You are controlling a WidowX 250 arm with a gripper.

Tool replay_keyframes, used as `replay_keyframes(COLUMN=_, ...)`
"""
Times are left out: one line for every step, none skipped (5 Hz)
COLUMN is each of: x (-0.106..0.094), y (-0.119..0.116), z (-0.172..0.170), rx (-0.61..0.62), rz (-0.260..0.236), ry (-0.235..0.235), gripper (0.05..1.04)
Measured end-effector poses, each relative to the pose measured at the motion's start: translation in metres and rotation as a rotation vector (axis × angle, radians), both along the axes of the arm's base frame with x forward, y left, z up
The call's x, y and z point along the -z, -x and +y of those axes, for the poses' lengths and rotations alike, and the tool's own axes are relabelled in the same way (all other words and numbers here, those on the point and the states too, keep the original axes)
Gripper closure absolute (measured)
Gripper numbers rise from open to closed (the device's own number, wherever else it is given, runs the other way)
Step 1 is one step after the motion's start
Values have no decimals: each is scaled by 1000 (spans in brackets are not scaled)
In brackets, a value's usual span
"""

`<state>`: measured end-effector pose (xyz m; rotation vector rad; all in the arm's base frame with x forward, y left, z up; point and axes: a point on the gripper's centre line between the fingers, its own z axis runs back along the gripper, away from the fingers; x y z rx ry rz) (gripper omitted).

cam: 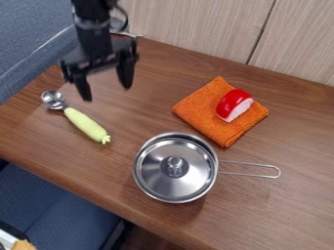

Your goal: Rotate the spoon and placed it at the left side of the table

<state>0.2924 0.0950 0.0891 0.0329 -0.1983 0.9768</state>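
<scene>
The black gripper point(106, 93) hangs over the upper left of the table, its two fingers spread apart with nothing between them. Below and to the left of it lies the spoon point(85, 123), which has a pale green handle and a metal scoop end. Its scoop points to the upper left and its handle tip to the lower right. The spoon rests on the left part of the brown wooden table point(72, 161), apart from the gripper.
A steel pot point(139, 168) with a lid stands at the lower middle, its wire handle pointing right. An orange cloth point(196, 110) lies behind it, holding a red and white toy piece point(233, 103). A wooden panel point(196, 24) borders the table's back.
</scene>
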Motion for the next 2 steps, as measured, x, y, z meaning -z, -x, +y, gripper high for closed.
replay_keyframes(x=-1, y=-1, z=0, rx=6, rz=-4, ry=-2, gripper=84)
replay_keyframes(x=-1, y=0, z=0, rx=4, rz=-2, ry=-2, gripper=84)
